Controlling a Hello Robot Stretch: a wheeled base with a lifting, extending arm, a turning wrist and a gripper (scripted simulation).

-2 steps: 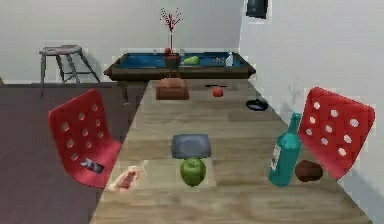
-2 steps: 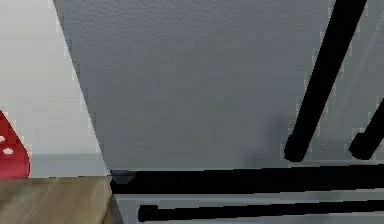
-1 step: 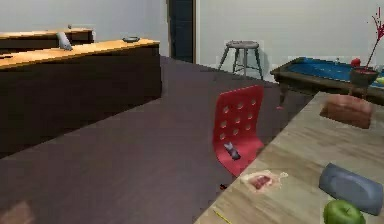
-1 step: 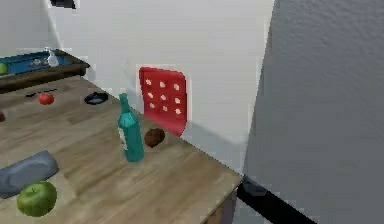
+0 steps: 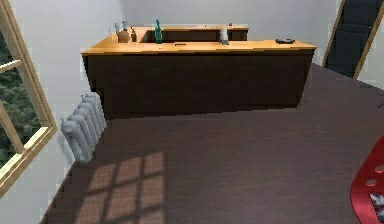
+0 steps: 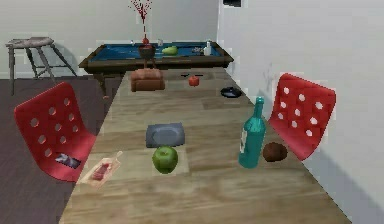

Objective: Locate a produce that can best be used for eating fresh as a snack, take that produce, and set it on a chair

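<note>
A green apple (image 6: 164, 158) lies on the long wooden table (image 6: 210, 180), near its front end. A small red round thing (image 6: 194, 80) sits farther up the table, and a brown lump (image 6: 275, 151) lies beside a teal bottle (image 6: 253, 135). One red chair with holes in its back (image 6: 55, 125) stands at the table's left side, another (image 6: 302, 112) at its right side. A green round thing (image 6: 170, 50) rests on the blue-topped table (image 6: 120, 55) beyond. A red chair's edge (image 5: 372, 190) shows at the forward view's bottom right.
On the wooden table are a dark square dish (image 6: 165, 134), a brown box (image 6: 147, 81), a black bowl (image 6: 231, 92) and a flat packet (image 6: 102, 170). A stool (image 6: 30, 50) stands far left. Ahead are a wooden counter (image 5: 200, 48), a radiator (image 5: 84, 122), a dark door (image 5: 355, 35) and open floor.
</note>
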